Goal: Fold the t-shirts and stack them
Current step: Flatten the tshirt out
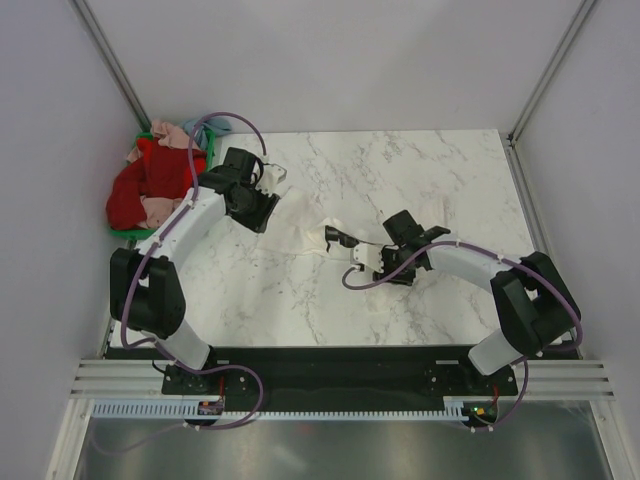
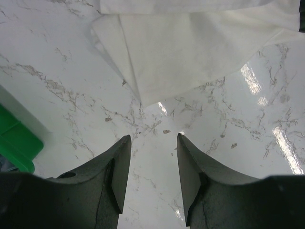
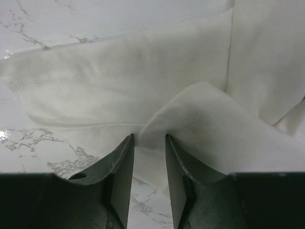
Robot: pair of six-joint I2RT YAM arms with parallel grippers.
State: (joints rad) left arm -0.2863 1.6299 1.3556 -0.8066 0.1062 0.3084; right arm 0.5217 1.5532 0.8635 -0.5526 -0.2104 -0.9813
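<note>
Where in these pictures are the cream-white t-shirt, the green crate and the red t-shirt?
cream-white t-shirt (image 2: 190, 47), left wrist view, middle of its cloth
green crate (image 2: 16, 140), left wrist view, its visible corner
red t-shirt (image 1: 122, 200), top external view, middle of the heap

I logged a white marble table (image 1: 400, 290) with a cream t-shirt (image 1: 300, 225) spread on it, just right of the green crate (image 2: 16, 140) at its left edge.

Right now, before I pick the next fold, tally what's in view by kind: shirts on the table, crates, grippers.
White t-shirt on the table: 1
Green crate, holding a red, pink and pale blue heap I cannot separate: 1
Grippers: 2 (left gripper, right gripper)
Total: 4
</note>
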